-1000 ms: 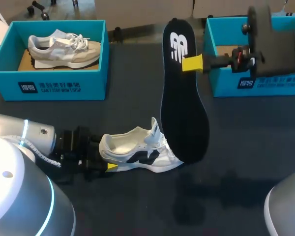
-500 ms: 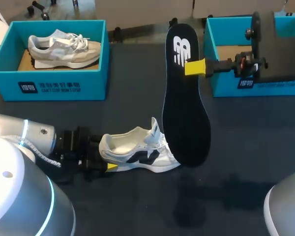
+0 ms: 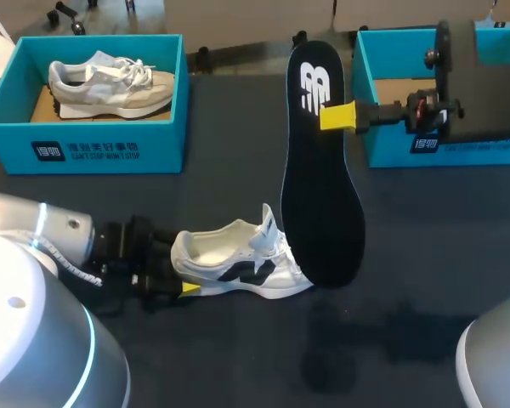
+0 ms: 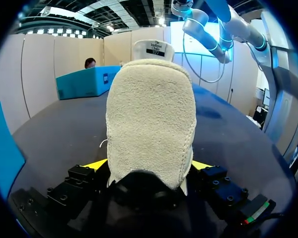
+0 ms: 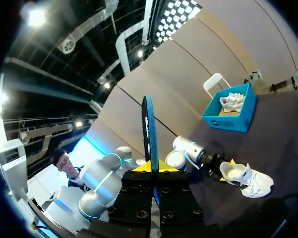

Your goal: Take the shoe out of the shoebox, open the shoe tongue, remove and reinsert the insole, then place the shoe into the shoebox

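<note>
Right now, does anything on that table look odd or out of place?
Only the black insole: it is out of its shoe, held upright in the air by the right gripper, its lower end by the toe of the white shoe, whose heel sits in the left gripper. Nothing looks spilled or damaged.

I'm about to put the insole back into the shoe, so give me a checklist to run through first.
1. Right gripper shut on the insole: ok.
2. Left gripper shut on the white shoe at its heel: ok.
3. Shoe opening empty: ok.
4. Tongue raised clear of the opening: ok.
5. Insole's lower end over the opening: not ok, it hangs upright by the toe.
6. Insole clear of the shoe: cannot tell.
</note>
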Controlling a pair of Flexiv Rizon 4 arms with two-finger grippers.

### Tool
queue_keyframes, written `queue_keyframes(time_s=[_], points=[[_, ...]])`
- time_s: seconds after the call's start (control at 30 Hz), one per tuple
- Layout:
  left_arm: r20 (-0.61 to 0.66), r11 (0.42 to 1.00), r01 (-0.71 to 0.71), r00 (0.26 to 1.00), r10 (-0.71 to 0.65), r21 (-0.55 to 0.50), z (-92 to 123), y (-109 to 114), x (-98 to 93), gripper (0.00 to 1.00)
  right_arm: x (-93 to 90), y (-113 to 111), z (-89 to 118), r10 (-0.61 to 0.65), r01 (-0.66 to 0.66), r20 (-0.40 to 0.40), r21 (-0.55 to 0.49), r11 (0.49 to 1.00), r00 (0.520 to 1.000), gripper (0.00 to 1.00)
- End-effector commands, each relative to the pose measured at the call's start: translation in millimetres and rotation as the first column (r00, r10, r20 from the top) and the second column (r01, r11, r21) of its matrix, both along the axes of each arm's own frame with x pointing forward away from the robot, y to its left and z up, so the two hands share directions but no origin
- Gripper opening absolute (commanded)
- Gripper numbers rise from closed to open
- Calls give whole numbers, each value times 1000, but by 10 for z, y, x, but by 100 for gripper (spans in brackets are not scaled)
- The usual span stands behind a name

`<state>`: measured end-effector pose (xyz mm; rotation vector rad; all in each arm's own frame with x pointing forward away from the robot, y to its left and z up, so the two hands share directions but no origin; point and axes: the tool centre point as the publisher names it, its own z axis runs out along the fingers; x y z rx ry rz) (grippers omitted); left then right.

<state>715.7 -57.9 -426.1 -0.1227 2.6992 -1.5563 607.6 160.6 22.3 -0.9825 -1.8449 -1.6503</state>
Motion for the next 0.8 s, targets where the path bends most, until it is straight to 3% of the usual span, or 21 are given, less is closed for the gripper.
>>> queue_keyframes(time_s=[0.03, 0.8], points=[[-5, 1000, 5, 1000, -5, 17, 70, 35, 15, 100, 13, 35, -6, -2, 2, -3, -2, 1000, 1000, 0], [-21, 950, 109, 994, -107, 291, 408, 296, 27, 100, 13, 35, -6, -2, 2, -3, -2, 1000, 1000, 0]])
